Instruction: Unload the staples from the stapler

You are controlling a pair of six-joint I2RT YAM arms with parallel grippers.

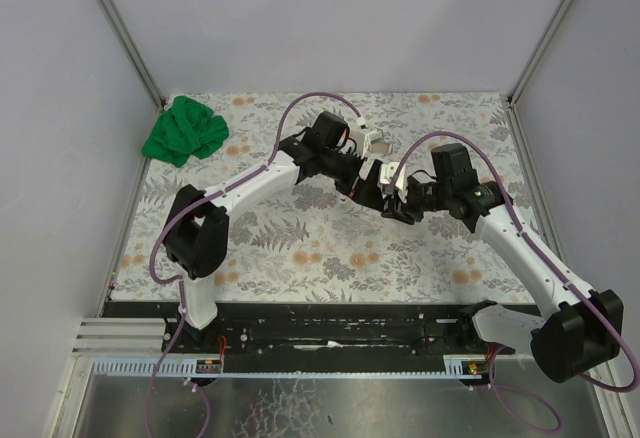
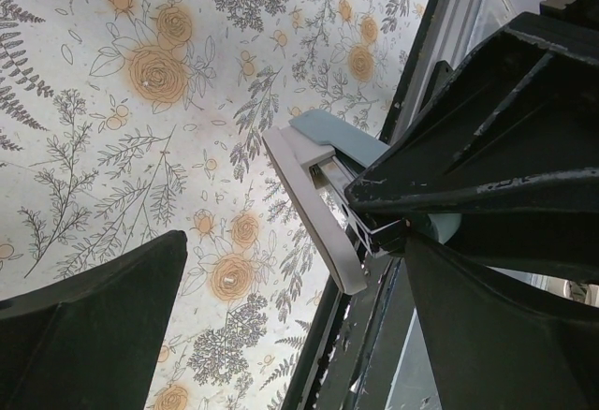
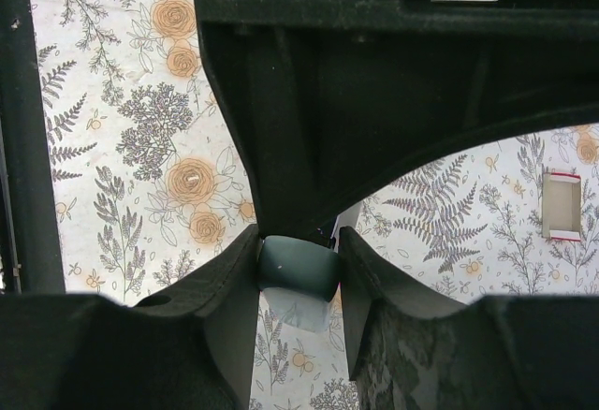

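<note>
The task looks to be mid-way at best. The right fingers are clamped on the blue-grey body of the stapler, holding it up off the flowered tabletop at the centre of the overhead view, where the two arms meet. In the left wrist view the stapler sits right of centre with its white rail swung out from under the blue top, so it appears to be opened. The left fingers stand wide apart at the lower corners of that frame, gripping nothing, just beside the rail. I can make out no staples, neither in the rail nor on the tabletop; whether any sit inside I cannot tell. What is left, as I judge it, is to get the strip out and put it down.

Counted: one stapler, no staples in sight, one small red-and-white box at the right edge of the right wrist view, one green cloth at the upper left of the overhead view.
</note>
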